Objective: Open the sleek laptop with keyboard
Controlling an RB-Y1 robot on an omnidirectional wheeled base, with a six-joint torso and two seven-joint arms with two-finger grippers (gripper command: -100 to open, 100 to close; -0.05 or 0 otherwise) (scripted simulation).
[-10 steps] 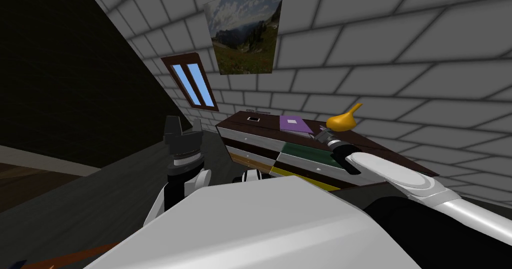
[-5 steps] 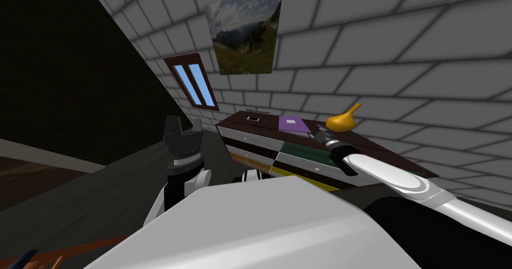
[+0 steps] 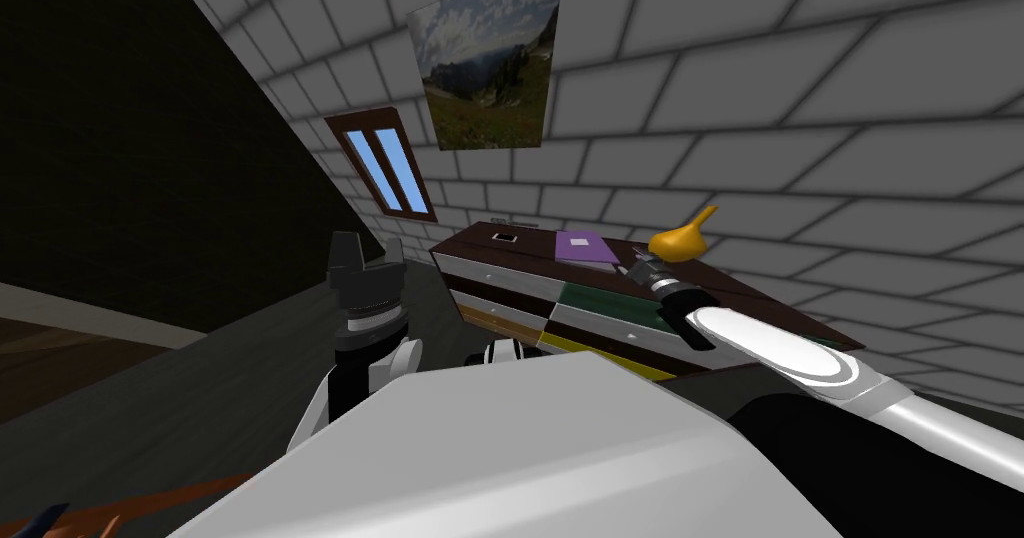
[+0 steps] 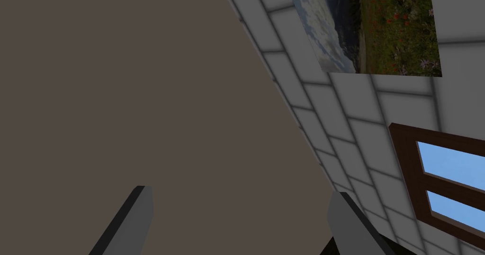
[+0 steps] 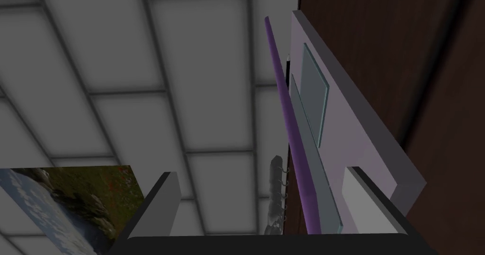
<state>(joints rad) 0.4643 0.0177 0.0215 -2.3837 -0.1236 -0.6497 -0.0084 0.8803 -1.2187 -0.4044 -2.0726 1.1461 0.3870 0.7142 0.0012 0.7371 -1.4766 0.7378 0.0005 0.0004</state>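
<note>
Right gripper (image 5: 259,172) fingers wide at edge of purple laptop (image 5: 345,138), left gripper (image 4: 240,190) raised, fingers wide

The left gripper (image 4: 240,191) is seen with its two fingers (image 4: 135,223) set wide apart, and nothing is held between them. Behind them a flat brown-grey surface (image 4: 118,77) is shown, met along a slanting edge by a grey tiled wall (image 4: 308,105). On that wall a landscape picture (image 4: 374,24) is hung, and a dark-framed window (image 4: 402,171) with two blue panes is set near it.
</note>
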